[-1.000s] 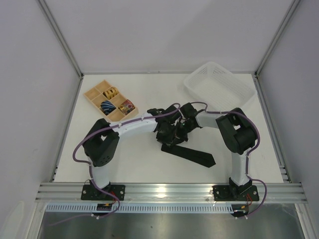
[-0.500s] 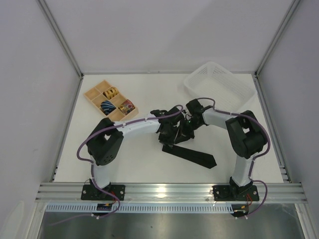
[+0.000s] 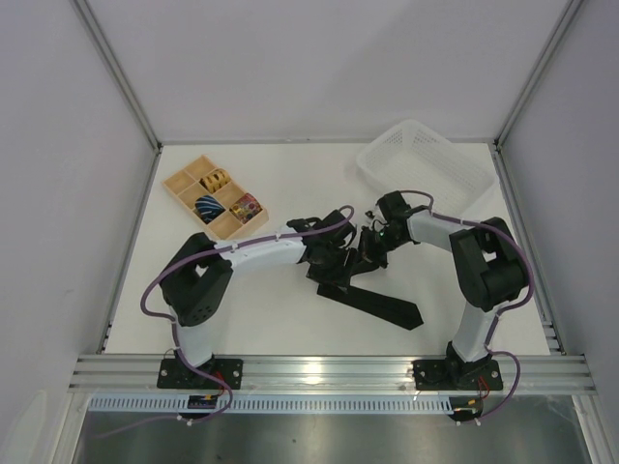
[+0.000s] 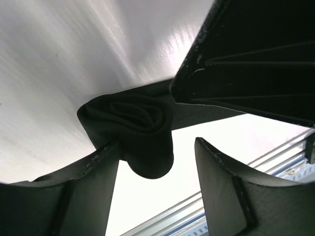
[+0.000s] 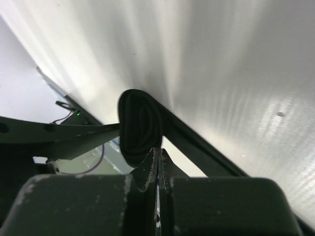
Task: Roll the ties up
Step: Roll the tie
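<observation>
1. Table: white. Only the overhead view takes in the whole of it.
2. Basket: white mesh, at the far right corner, well apart from the arms.
3. Tray: tan, divided, far left. Three compartments each hold a small rolled coil: a gold one, a blue striped one and a red-and-gold one.
4. Black tie: mid-table, between the two arms. From overhead only the flat pointed end shows, running toward the near right; the rolled end is hidden under the grippers.
5. Rolled end: clear in the left wrist view as a loose black coil on the table. The right wrist view shows it edge-on, with the flat strip trailing away.
6. Left gripper: jaws spread wide around the coil. One finger touches it and the other stands apart, so nothing is clamped.
7. Right gripper: jaws pressed together, tips against the coil's edge. Whether any fabric is pinched between them cannot be told.
</observation>
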Controlling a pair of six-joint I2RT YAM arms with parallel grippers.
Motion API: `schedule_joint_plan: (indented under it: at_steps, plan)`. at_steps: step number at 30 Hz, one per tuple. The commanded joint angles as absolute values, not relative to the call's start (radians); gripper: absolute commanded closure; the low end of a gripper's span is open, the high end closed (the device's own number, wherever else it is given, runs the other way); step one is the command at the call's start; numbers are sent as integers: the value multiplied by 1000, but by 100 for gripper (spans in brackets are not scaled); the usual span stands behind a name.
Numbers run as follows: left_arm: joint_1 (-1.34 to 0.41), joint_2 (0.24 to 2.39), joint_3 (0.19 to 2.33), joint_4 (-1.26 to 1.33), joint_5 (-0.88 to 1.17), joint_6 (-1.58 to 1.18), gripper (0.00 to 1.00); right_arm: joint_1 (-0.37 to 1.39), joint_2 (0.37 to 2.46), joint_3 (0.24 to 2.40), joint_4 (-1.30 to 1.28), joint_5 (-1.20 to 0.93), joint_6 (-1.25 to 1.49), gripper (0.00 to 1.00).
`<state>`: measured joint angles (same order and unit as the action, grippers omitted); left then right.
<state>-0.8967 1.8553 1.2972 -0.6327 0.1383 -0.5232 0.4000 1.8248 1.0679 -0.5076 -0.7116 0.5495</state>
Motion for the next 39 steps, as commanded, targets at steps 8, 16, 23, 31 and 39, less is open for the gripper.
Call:
schedule_joint_plan:
  at_steps: [8, 16, 23, 31, 39]
  plan:
    - [-908, 1807, 1233, -560, 204, -505, 24, 399, 1896, 1129, -425, -1032, 566, 100]
    - [-910, 1819, 1232, -548, 212, -497, 23, 434, 1974, 1183, -478, -1066, 514, 100]
    - [-910, 1839, 1249, -555, 213, -491, 23, 434, 1959, 1160, -492, -1026, 476, 100]
    - [-910, 1841, 1253, -560, 215, -494, 23, 402, 1936, 1203, -456, -1077, 483, 100]
    - [-910, 1841, 1255, -565, 206, -486, 23, 434, 1953, 1223, -532, -1109, 397, 100]
